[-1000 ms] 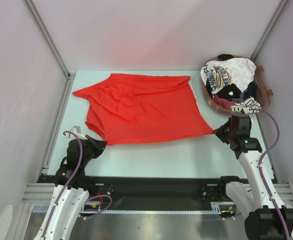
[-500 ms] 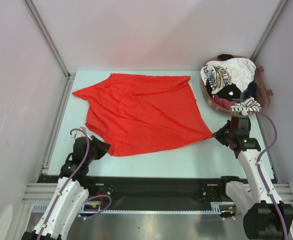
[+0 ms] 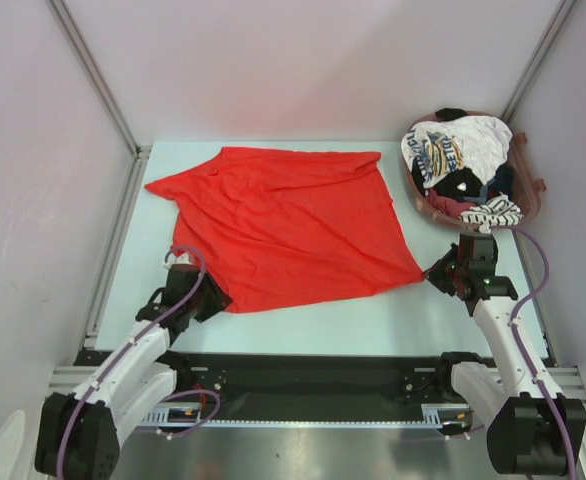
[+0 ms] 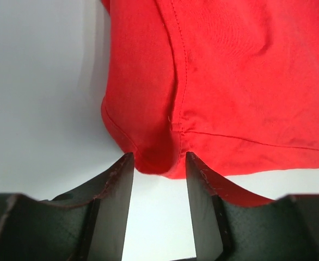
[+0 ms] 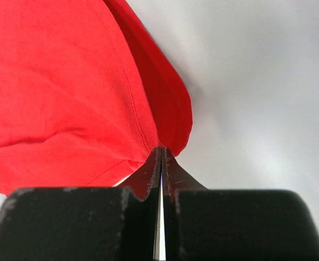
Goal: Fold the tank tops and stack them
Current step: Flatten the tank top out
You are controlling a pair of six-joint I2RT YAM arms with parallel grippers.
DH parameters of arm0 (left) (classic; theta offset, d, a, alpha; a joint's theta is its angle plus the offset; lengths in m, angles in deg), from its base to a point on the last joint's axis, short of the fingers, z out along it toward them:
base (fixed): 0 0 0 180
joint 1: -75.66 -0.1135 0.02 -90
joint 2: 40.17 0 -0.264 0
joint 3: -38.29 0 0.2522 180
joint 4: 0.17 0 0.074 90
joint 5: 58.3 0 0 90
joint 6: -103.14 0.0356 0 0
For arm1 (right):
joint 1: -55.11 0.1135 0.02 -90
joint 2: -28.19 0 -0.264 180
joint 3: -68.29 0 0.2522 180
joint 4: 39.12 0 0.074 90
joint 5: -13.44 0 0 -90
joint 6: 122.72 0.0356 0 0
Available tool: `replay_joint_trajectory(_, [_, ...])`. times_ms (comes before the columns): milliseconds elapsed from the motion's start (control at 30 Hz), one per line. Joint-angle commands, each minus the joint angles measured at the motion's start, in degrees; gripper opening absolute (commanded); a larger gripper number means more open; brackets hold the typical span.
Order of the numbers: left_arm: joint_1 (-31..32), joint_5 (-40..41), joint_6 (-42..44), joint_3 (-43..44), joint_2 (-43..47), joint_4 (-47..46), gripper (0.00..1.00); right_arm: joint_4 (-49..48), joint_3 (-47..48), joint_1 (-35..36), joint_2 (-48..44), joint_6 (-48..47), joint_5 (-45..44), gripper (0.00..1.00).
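The red tank top (image 3: 283, 225) lies spread out on the counter (image 3: 373, 315), rumpled but mostly flat. At its near left corner the left end effector (image 3: 211, 298) sits with its fingers (image 4: 113, 196) apart, the hem corner lying between them unpinched. At its near right corner the right end effector (image 3: 436, 270) is clamped on the pointed cloth tip. Off the red tank top's far right corner, a basket (image 3: 529, 205) holds the other tank tops (image 3: 458, 160) in a heap: white printed, striped and dark.

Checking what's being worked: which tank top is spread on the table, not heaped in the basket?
The red tank top, flat on the table, right gripper shut on its near corner. The other tank tops are piled in the basket.
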Motion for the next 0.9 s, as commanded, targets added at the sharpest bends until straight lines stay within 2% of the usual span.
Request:
replay_joint_trajectory(0, [0.92, 1.63, 3.67, 2.93, -4.63, -4.49, 0.48, -2.07, -0.14, -0.31, 0.52, -0.57, 0.65, 0.0])
replay_joint_trajectory(233, [1.44, 1.36, 3.4, 2.14, -8.69, -9.5, 0.49, -2.33, -0.14, -0.31, 0.79, -0.75, 0.91, 0.0])
replay_joint_trajectory(333, [1.62, 4.41, 4.54, 4.41, -8.25, -6.61, 0.47, -2.33, -0.31, -0.31, 0.88, -0.84, 0.83, 0.0])
replay_joint_trajectory(533, [2.32, 10.23, 4.72, 7.77, -1.75, 0.69, 0.43, -3.03, -0.93, -0.39, 1.4, -0.66, 1.09, 0.0])
replay_joint_trajectory(633, [2.5, 9.46, 4.98, 8.03, 0.8, 0.96, 0.45, -3.3, -1.1, -0.39, 1.66, -0.66, 1.26, 0.0])
replay_joint_trajectory(733, [2.59, 7.26, 5.25, 7.68, -1.91, -1.58, 0.46, -3.56, -1.1, -0.39, 1.93, -0.57, 1.35, 0.0])
replay_joint_trajectory(867, [2.94, 3.83, 5.08, 7.59, -10.68, -5.45, 0.45, -3.56, -1.01, -0.39, 1.93, -0.49, 1.53, 0.0])
